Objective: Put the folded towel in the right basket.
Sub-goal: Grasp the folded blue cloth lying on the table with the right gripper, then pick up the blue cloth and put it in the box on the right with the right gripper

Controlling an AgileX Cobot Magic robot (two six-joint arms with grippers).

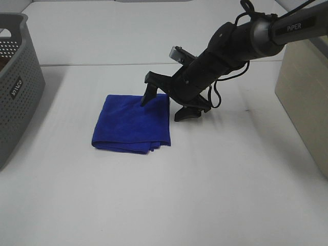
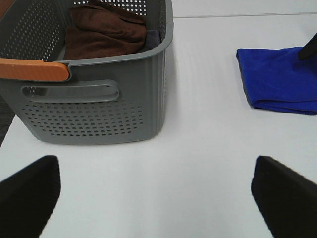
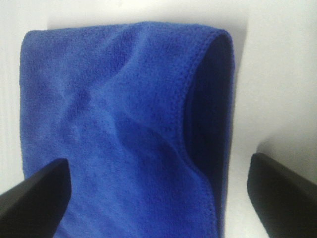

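We see the folded towel (image 1: 132, 124), deep blue, lying flat on the white worktop (image 1: 230, 195), with its loose layered edges on the side nearest the exterior high camera. The right gripper (image 1: 163, 108) is tilted down at the towel's far right corner. Its jaws are spread wide and hold nothing. One finger (image 1: 147, 95) is over the cloth at that corner, and the other finger (image 1: 185, 114) is just beyond the towel's right edge, above bare worktop. The jaws therefore straddle that edge. We cannot tell whether the finger over the cloth actually presses into it. In the right wrist view the towel's folded edge runs between the two dark fingertips, and the fabric there is slightly rumpled. To the left of the towel, well apart from it, stands a grey perforated basket (image 1: 15, 87) with an orange handle (image 2: 32, 70). A brown cloth (image 2: 104, 32) lies bunched inside it. To the right of the towel, also well apart, we see the plain side of a pale container (image 1: 305, 97) at the edge of the exterior high view. The towel is in neither of them. The left gripper (image 2: 157, 198) is off to the towel's left, near the grey basket. Its jaws are wide apart with only bare worktop between them.
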